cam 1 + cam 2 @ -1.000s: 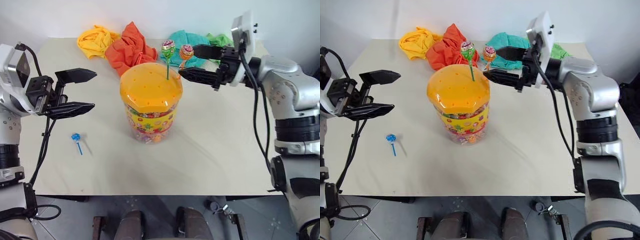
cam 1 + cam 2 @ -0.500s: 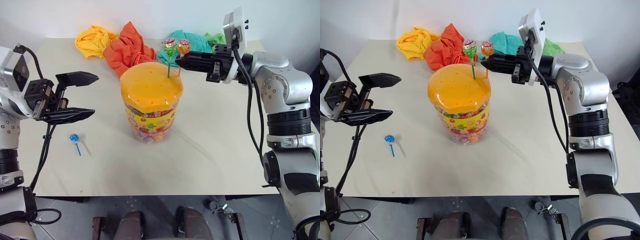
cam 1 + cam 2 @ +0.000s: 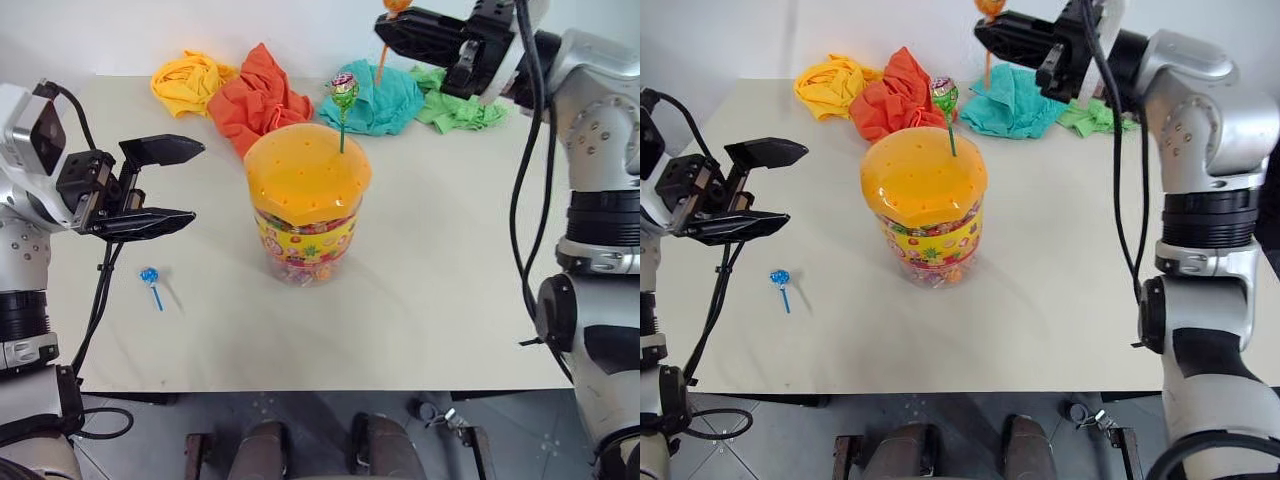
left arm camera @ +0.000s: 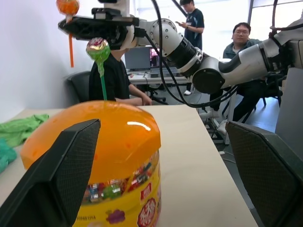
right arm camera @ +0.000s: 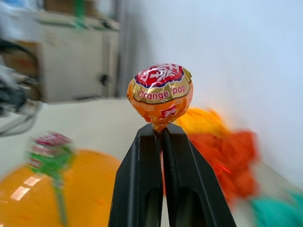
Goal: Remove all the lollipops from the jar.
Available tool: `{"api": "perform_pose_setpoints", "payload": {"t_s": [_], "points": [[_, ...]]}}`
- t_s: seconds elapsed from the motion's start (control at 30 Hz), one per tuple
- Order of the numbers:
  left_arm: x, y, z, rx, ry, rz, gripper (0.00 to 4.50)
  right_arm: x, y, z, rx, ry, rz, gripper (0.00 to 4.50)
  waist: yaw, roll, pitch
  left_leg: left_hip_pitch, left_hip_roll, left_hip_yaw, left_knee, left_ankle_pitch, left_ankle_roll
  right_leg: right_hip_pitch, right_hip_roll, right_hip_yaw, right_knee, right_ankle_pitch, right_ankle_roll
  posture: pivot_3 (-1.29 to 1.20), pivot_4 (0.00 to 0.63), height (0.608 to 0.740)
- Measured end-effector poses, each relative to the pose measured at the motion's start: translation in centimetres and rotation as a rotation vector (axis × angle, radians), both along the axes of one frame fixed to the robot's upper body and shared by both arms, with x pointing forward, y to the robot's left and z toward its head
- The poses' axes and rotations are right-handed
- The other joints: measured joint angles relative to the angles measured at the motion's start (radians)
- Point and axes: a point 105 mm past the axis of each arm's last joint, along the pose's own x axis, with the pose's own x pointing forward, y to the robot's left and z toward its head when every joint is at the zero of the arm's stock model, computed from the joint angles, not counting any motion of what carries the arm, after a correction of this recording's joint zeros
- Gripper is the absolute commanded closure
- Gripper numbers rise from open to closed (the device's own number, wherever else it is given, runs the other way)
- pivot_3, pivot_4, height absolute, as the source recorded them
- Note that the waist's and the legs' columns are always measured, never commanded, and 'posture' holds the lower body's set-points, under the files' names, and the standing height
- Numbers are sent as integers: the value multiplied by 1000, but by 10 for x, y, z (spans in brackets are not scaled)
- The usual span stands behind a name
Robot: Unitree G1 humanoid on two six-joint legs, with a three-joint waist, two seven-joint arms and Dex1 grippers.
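orange lollipop (image 5: pixel 160 92) pinched in right claw (image 5: pixel 161 130), above jar (image 3: pixel 305 200); left claw (image 3: pixel 170 180) wide, beside jar.

Jar mid-table, cloths behind it.
One lollipop (image 3: pixel 343 92) stands in the jar (image 3: pixel 305 205) lid; another (image 3: pixel 151 277) lies on the table (image 3: pixel 450 300) to its left; crumpled cloths (image 3: pixel 260 90) lie along the far edge.

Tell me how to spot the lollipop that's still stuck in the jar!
Find the big jar with the orange lid in the middle of the table. One lollipop stands up from its lid. It has a green stick; the blue one lies on the table.
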Motion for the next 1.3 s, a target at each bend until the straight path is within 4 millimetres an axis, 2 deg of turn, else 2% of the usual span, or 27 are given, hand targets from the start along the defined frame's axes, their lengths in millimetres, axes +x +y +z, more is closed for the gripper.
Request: {"api": "perform_pose_setpoints", "payload": {"t_s": [0.07,0.13,0.2,0.4,0.53,0.57,0.83,1.0,1.1,1.3], "points": [[2,0,-2,-10,12,0,0,0,-25,-9,-55,55,-112,4491,2,0,0,0,0,0,0,0,0,0,0,0,0,0,0,0,150,740],[3,2,-4,-19,25,3,0,-3,-49,-32,-118,178,-208,4491,3,0,0,0,0,0,0,0,0,0,0,0,0,0,0,0,150,740],[4,1,-6,-22,31,0,0,-7,-61,-57,-163,305,-271,4491,1,0,0,0,0,2,-1,0,0,0,0,1,-1,0,0,0,150,740],[6,-5,-11,-22,52,-21,0,-25,-67,-122,-200,584,-379,4491,-3,0,0,3,1,5,-1,0,0,-1,0,3,0,0,-1,0,150,740],[6,-7,-13,-22,64,-31,0,-43,-55,-196,-261,811,-416,4491,2,0,0,2,0,5,-1,0,0,-1,0,3,0,0,-1,0,150,740],[6,-7,-14,-21,68,-34,0,-44,-57,-207,-265,841,-442,4491,4,1,0,2,0,5,0,0,0,-1,0,4,0,0,0,0,150,740],[-4,-9,-25,32,107,-50,0,-27,-95,-239,-246,946,-728,4491,15,1,0,3,0,6,-1,0,0,-1,0,5,0,0,0,0,150,740],[-13,-11,-31,88,116,-55,0,-25,-105,-247,-241,985,-781,4491,22,1,0,3,0,7,-1,0,0,-1,0,5,0,0,0,0,150,740],[-17,-8,-34,115,129,-41,0,-24,-109,-249,-240,998,-802,3770,23,1,0,3,0,7,-1,0,0,-1,0,5,0,0,0,0,150,740],[-20,-2,-37,183,139,-4,0,-26,-113,-245,-244,995,-801,1698,22,1,0,3,0,7,-1,0,1,-1,0,5,-1,0,0,0,150,740]]}}
